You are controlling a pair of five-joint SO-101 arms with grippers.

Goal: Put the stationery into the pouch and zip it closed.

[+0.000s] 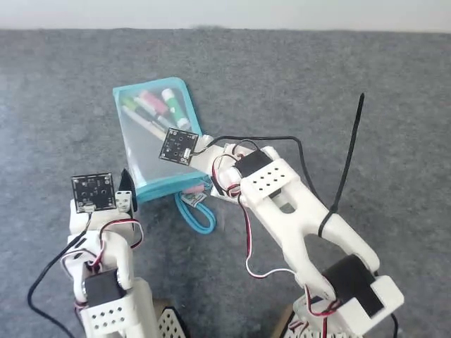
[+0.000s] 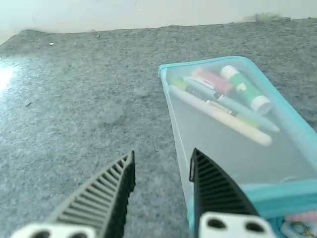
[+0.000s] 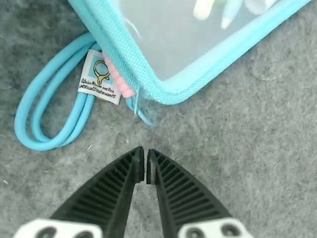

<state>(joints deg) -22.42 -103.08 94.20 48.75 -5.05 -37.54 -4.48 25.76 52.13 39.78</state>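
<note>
Right pincer (image 3: 145, 150): nearest the lens. Fingers pressed together and holding nothing. The tip sits over bare felt, just short of the pouch corner.
Left pincer (image 2: 162, 153): fingers spread, nothing between them. One finger sits just beside the pouch's long edge, the other out over the felt. Judged to be placed to pin that side while the other arm works the zip.
Pouch (image 1: 151, 144): translucent with teal trim, lying flat on the desk (image 1: 352, 70) ahead of both arms, one corner toward each pincer.
Stationery (image 1: 151, 111): several pens and markers, all inside the pouch and bunched at the end away from the arms.
Cord (image 3: 141, 111): a thin blue thread below a pink piece at the corner facing the right pincer. Judged to be the zip pull. It lies near the fingertips but apart from them.
Strap (image 3: 47, 119): a blue loop with a white tag (image 3: 100, 77), lying on the felt against the same corner.
Zip: cannot tell whether it is run shut.
Progress: loading appears complete. Closure is either in hand or awaiting check.
Risk: the strap lies close to the cord, so a pinch could catch the wrong one. An unpinned pouch may slide.
</note>
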